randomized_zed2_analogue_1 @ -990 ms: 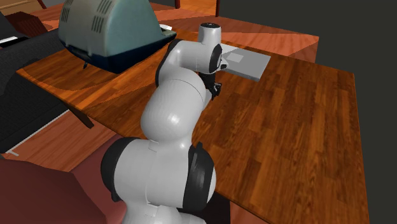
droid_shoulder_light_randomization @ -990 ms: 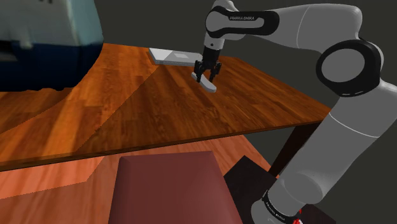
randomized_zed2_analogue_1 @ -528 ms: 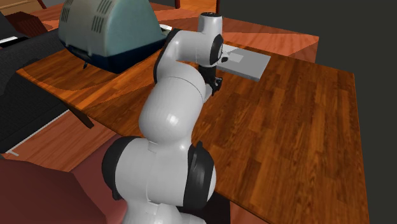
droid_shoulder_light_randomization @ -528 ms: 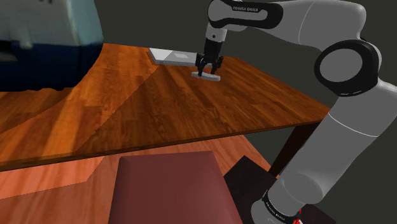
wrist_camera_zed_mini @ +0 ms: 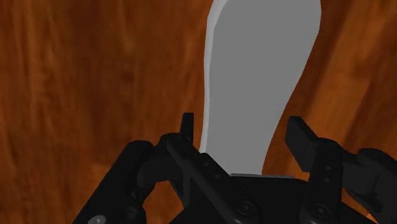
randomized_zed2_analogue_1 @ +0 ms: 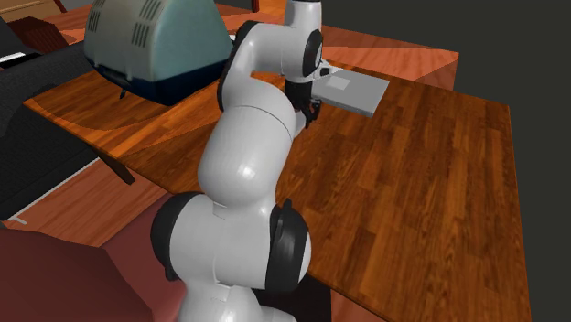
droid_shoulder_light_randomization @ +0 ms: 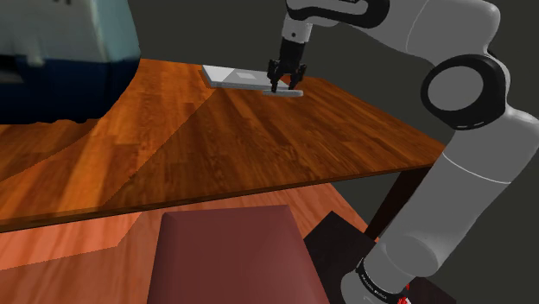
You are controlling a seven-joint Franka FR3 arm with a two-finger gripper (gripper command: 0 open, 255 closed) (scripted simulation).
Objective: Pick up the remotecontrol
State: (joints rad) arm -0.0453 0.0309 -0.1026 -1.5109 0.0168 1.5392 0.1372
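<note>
— One grey remote [wrist_camera_zed_mini: 261,76], clasped in the end effector [droid_shoulder_light_randomization: 285,85], seems just clear of the tabletop [droid_shoulder_light_randomization: 216,138], beside a flat grey slab [droid_shoulder_light_randomization: 235,77].
— Then raise it straight and slowly, level, so it can't twist loose.

Soft, even light falls from above: the arm [droid_shoulder_light_randomization: 484,164] carries broad pale highlights on its upper curves and grey shading beneath. The wooden counter [droid_shoulder_light_randomization: 216,138] shows a brighter wedge-shaped band beside darker boards, with a mild sheen in the second exterior view. The backdrop is dim grey. In the wrist view the remote [wrist_camera_zed_mini: 254,76] is flat, unshaded grey, and the black pincer [wrist_camera_zed_mini: 243,127] keeps little surface detail.
</note>
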